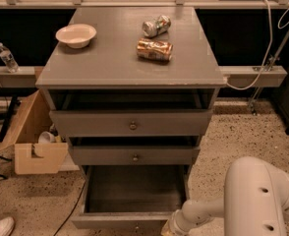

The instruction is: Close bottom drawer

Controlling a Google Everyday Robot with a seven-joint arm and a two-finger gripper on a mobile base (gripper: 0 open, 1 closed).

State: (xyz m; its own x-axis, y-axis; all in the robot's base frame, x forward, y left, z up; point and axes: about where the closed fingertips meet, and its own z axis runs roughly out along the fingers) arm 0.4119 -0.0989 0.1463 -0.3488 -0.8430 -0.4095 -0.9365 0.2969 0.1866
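The bottom drawer (130, 219) of the grey cabinet is pulled far out, its dark grey inside showing and empty. Its slim front sits at the lower edge of the view and its knob shows there. My gripper (168, 230) is at the end of the white arm, low at the bottom edge, against the right end of the drawer's front. Most of it is cut off by the frame. The middle drawer (134, 156) and the top drawer (132, 124) stand slightly out.
On the cabinet top (85, 65) lie a white bowl (76, 34) and two crushed cans (155, 49) (156, 25). A cardboard box (34, 136) stands on the floor to the left, a water bottle (7, 58) on a ledge behind it. Cables hang at right.
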